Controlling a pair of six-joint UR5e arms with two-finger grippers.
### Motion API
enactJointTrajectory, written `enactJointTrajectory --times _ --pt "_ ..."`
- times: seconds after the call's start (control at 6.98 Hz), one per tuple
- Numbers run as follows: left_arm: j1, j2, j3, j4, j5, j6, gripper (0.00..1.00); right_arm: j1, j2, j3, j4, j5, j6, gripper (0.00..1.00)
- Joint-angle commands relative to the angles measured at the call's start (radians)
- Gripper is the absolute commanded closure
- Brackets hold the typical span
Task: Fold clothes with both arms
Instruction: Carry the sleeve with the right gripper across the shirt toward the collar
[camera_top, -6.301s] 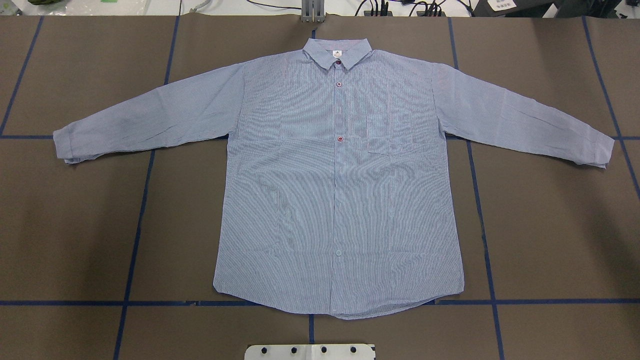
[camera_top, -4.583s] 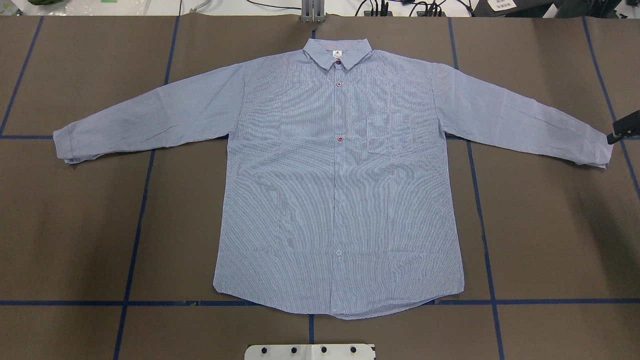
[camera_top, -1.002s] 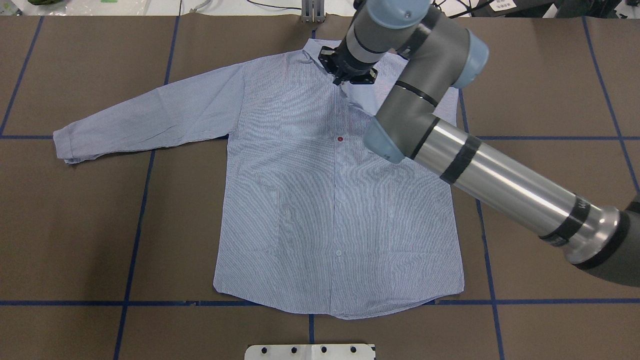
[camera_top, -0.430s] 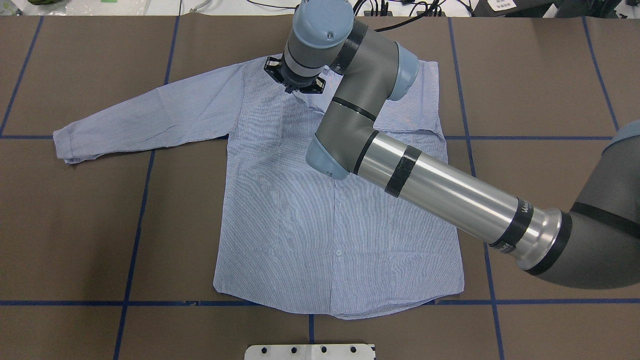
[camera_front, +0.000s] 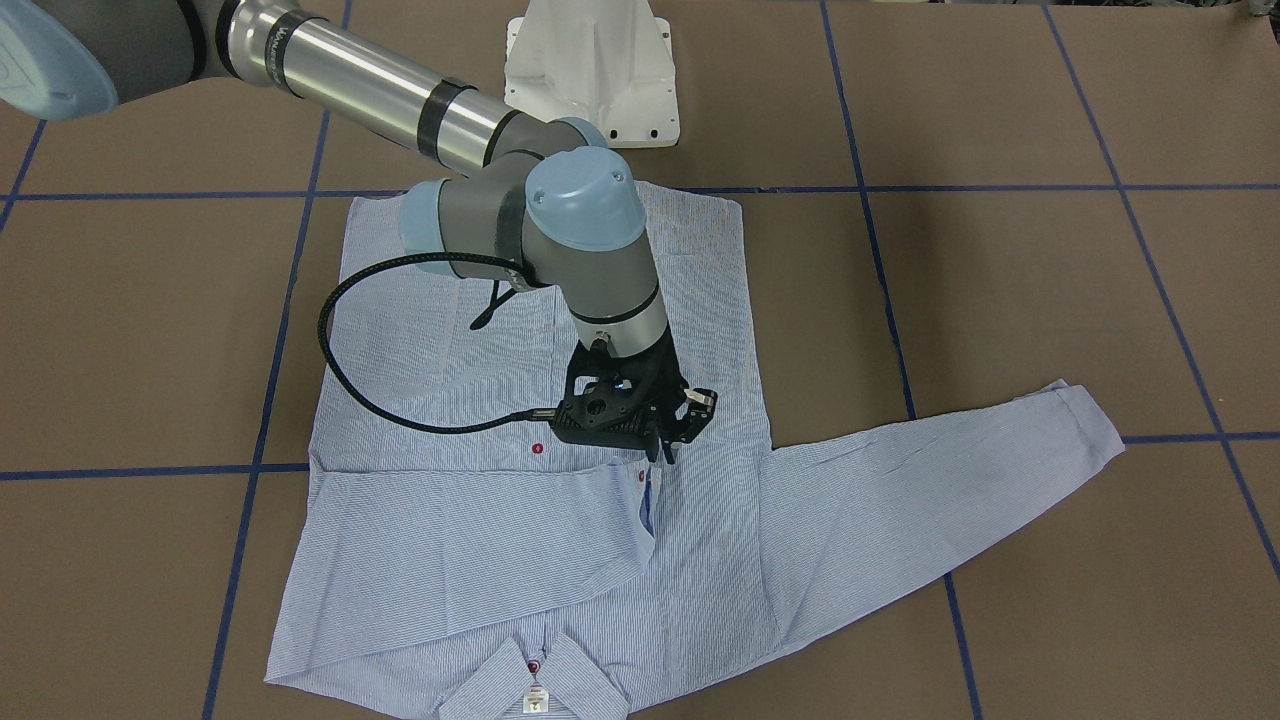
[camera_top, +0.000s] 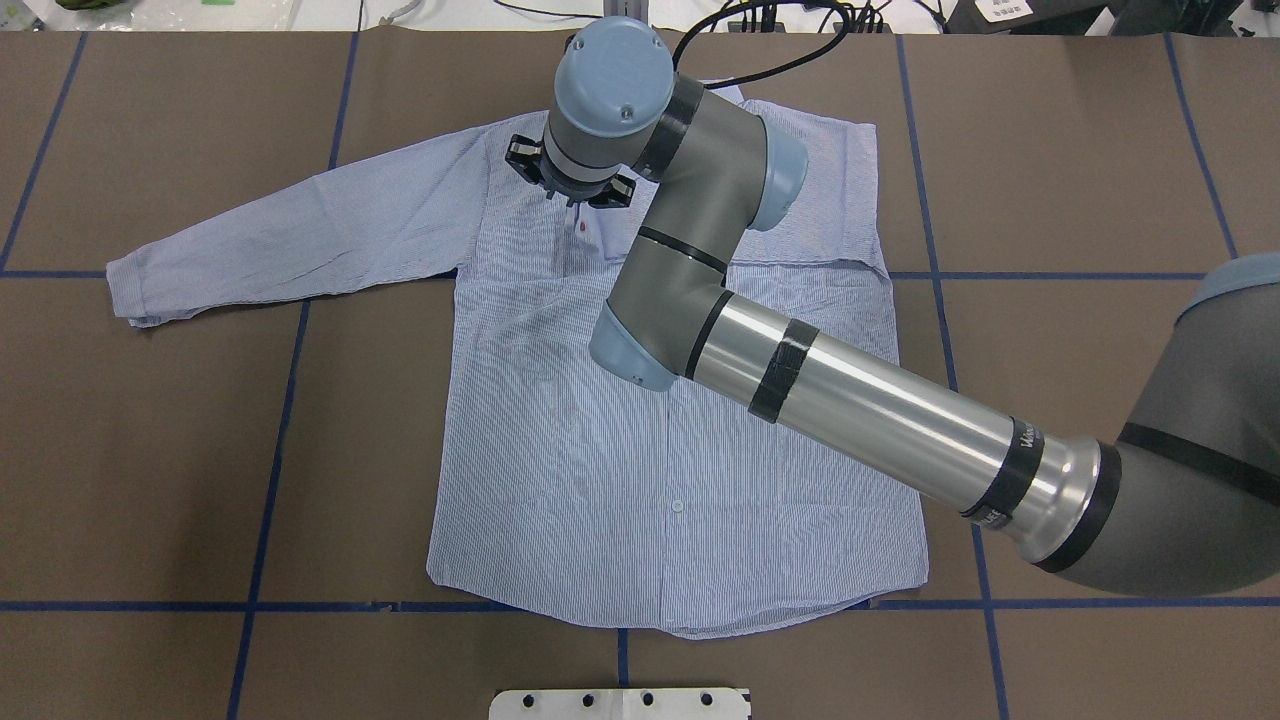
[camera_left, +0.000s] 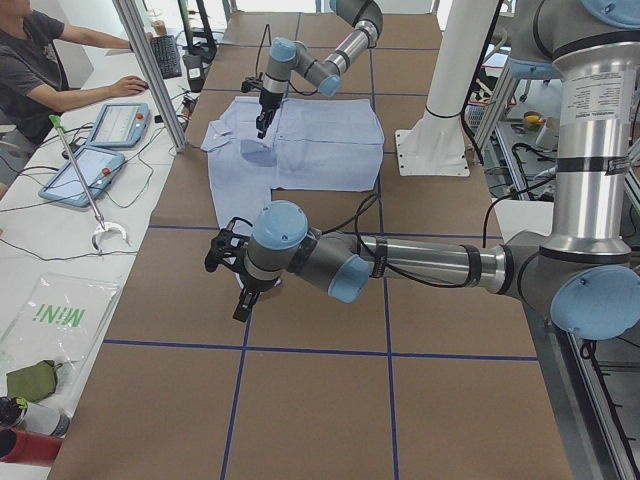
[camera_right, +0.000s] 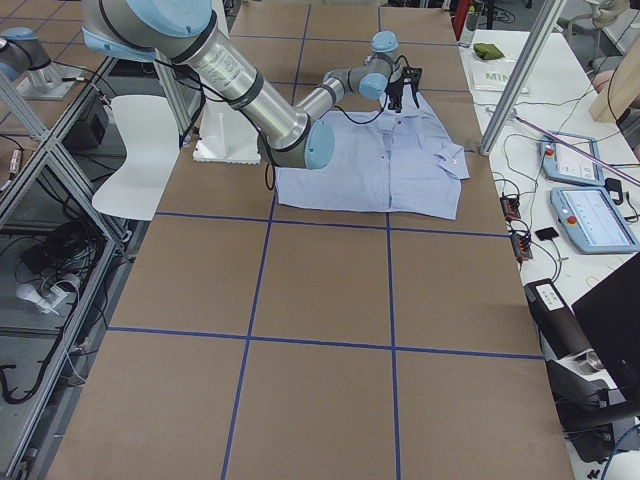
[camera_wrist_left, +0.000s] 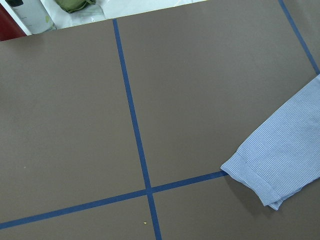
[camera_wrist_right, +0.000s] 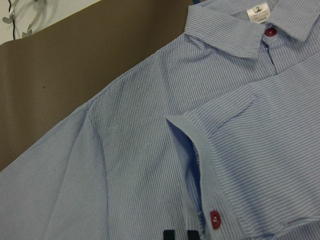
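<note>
The light-blue striped shirt (camera_top: 620, 480) lies face up on the brown table, collar (camera_front: 535, 680) at the far side from the robot. Its right sleeve is folded across the chest. My right gripper (camera_front: 665, 455) hangs over the chest's left part, letting go of that sleeve's cuff (camera_wrist_right: 200, 150), which has a red button. In the overhead view the wrist covers most of the right gripper (camera_top: 570, 195). The left sleeve (camera_top: 290, 235) lies stretched out flat. My left gripper (camera_left: 240, 300) hovers near the left cuff (camera_wrist_left: 277, 167); I cannot tell whether it is open or shut.
The white pedestal base (camera_front: 590, 70) stands at the robot's side of the table. Blue tape lines (camera_top: 270, 480) cross the brown cover. A person (camera_left: 40, 60) sits at a side desk with tablets (camera_left: 115, 125). An aluminium post (camera_left: 150, 70) rises beside the table.
The shirt first lay with both sleeves spread. My right arm came in, took the right cuff and carried it leftward across the chest, a little further left than 0.4 s ago.
</note>
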Motion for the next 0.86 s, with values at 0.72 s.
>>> enactJointTrajectory --times 0.72 --pt "0.270 -0.200 0.294 -0.252 0.065 -0.358 0.00 0.234 -0.429 0.431 -0.157 0.372 -0.165 0.00"
